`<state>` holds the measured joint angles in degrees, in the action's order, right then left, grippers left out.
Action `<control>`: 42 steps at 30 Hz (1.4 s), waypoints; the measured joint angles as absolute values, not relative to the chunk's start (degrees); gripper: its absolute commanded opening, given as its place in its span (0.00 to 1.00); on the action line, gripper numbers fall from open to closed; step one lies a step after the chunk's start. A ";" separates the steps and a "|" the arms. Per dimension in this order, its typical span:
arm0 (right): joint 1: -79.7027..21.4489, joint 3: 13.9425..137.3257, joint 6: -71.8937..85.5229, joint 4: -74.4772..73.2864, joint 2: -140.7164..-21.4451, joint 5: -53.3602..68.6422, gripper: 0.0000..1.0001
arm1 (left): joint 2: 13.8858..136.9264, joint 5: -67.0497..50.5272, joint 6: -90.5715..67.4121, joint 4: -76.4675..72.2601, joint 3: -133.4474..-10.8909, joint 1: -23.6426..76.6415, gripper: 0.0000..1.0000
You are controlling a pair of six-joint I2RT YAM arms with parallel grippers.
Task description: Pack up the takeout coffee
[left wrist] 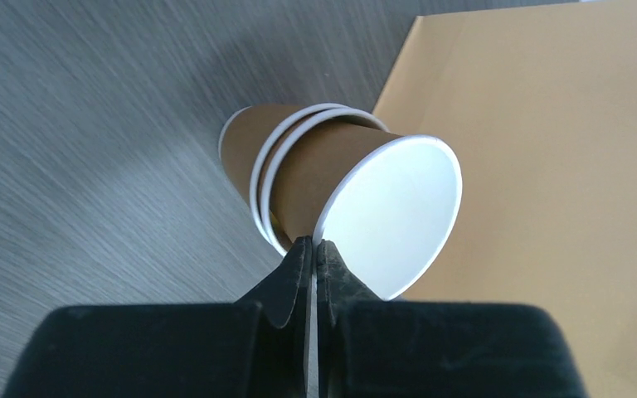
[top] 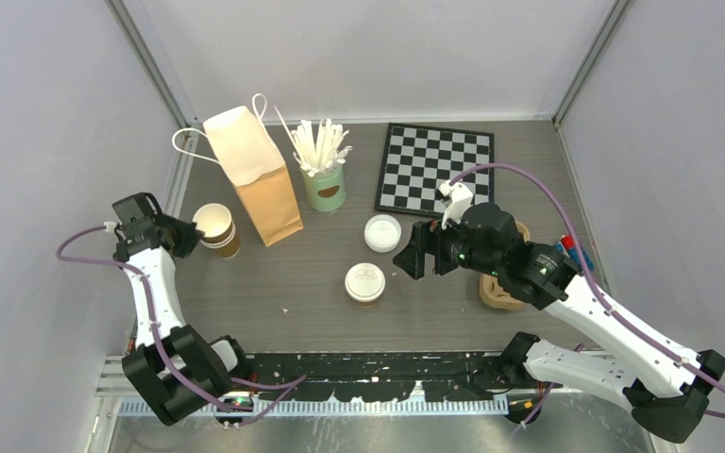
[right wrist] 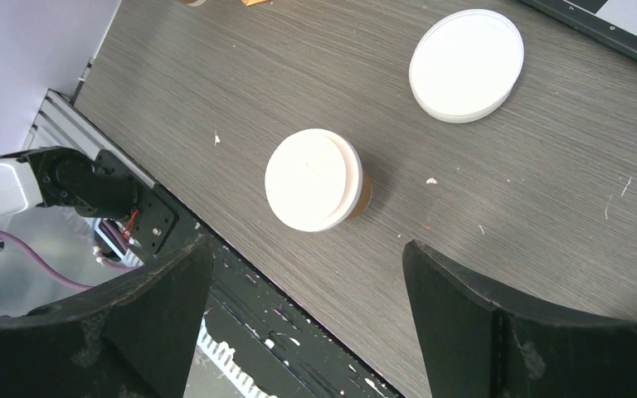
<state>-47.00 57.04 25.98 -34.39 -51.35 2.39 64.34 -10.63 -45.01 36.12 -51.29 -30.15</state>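
Gripping the top tan paper cup point(left wrist: 398, 215) by its rim beside the brown paper bag point(top: 266, 189), my left pincer point(left wrist: 311, 246) is closed on it; I see my right pincer point(right wrist: 307, 247) wide, near the white-lidded tan paper cup point(right wrist: 311, 180).

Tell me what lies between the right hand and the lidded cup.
Nothing. Only bare table separates the open right hand from the lidded cup, as the top view shows.

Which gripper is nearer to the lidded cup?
Right. The right gripper is open just right of the lidded cup; the left gripper is far to its left, shut on the rim of a stacked cup.
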 measured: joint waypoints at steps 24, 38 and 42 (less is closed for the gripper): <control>-47.00 56.66 28.05 -37.30 -52.64 -5.43 1.00 | 44.45 -7.33 -45.21 46.52 -64.10 -30.06 0.00; -46.89 53.56 33.63 -42.17 -49.36 -13.82 0.95 | 34.54 -20.47 -43.29 54.19 -48.58 -25.78 0.00; -46.85 52.47 34.52 -42.24 -49.54 -14.94 0.93 | 34.52 -22.48 -42.92 55.46 -45.30 -23.86 0.00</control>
<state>-46.85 52.47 34.52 -42.24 -49.54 -14.94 34.52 -22.48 -42.92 55.46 -45.30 -23.86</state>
